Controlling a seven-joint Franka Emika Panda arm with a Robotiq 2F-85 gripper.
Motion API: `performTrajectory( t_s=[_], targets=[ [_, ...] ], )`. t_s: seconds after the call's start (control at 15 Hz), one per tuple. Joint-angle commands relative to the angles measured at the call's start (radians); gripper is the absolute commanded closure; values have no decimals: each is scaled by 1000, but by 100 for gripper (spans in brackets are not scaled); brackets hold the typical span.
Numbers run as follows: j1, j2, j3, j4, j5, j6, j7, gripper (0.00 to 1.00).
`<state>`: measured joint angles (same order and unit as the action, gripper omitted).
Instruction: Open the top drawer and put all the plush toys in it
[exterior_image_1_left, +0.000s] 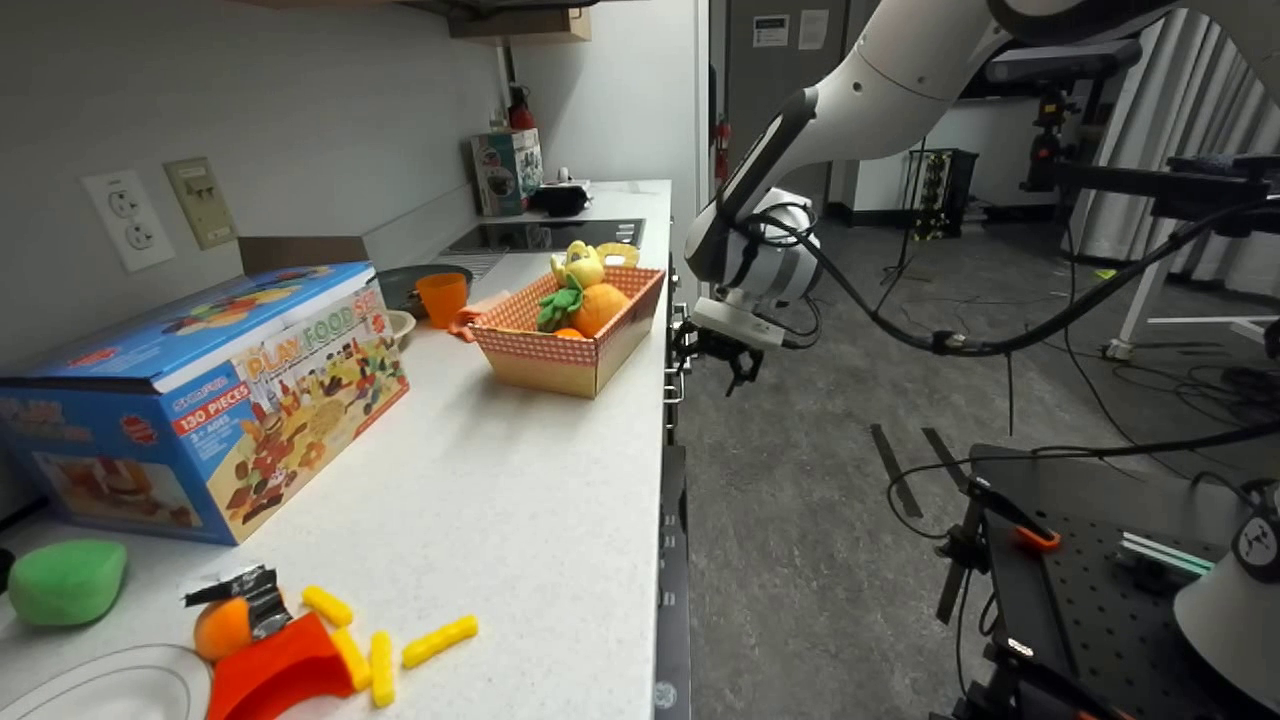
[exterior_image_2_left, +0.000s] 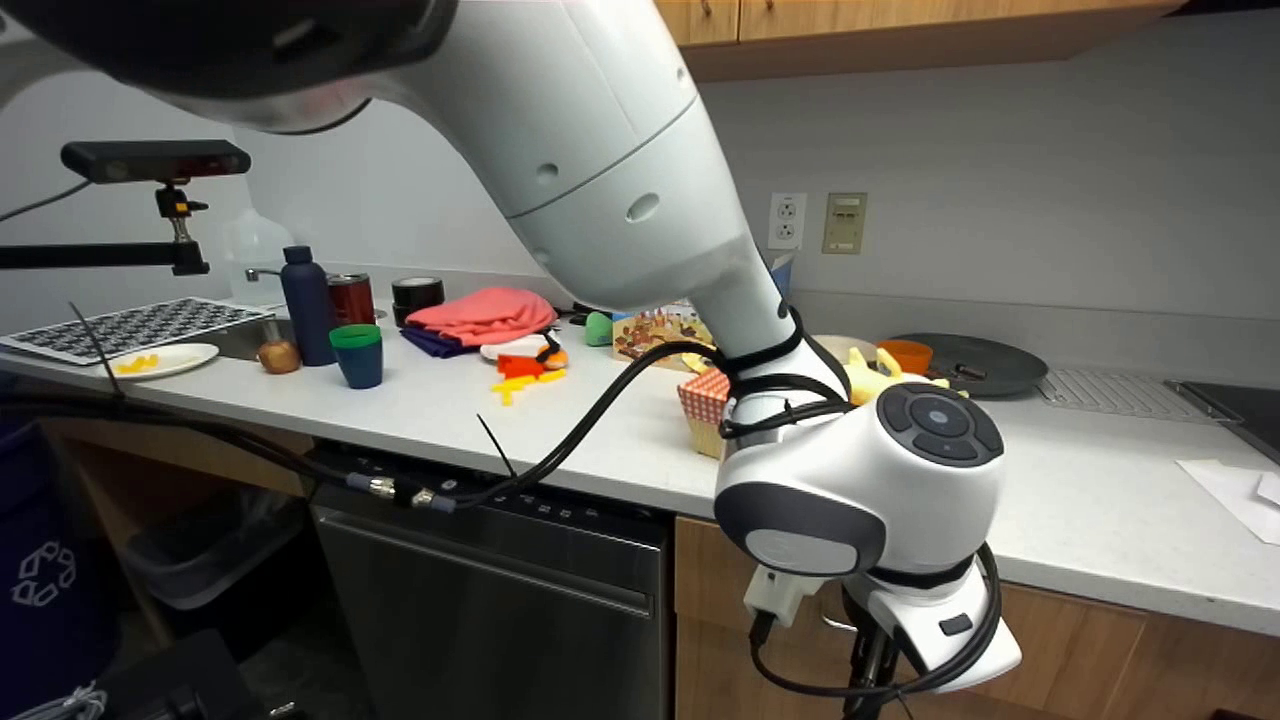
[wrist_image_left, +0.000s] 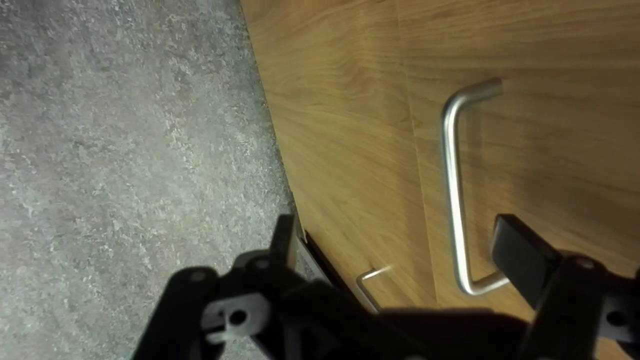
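Wrist view shows the top drawer (wrist_image_left: 550, 150), handle (wrist_image_left: 453, 190) parallel to its lower edge (wrist_image_left: 417, 152).

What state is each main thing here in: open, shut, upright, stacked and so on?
Black two-fingered robot gripper: open
Flat wooden top drawer: shut
Silver metal bar handle: not gripped
Tan basket with red checked lining: holding soft toys
Yellow plush toy: in the basket
Round orange plush toy: in the basket
Dark metal dishwasher: shut
Green cup: nested in blue cup
Navy bottle: upright, capped
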<state>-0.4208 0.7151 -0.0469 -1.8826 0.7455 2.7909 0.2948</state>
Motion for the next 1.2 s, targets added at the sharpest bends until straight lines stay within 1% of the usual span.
performTrajectory(
  t_s=[0.0,0.33,0.67,0.8,0.93,1.13],
  targets=[
    [-34,79,21,86,48,-36,-51,0],
    [-46,105,32,122,76,-54,-91,0],
    [-57,92,39,117,125,-78,-144,0],
    [-63,81,47,110,153,-81,-184,0],
    [-29,76,3,93,129,-105,-143,0],
    [-20,74,-29,75,112,-139,-123,0]
  ],
)
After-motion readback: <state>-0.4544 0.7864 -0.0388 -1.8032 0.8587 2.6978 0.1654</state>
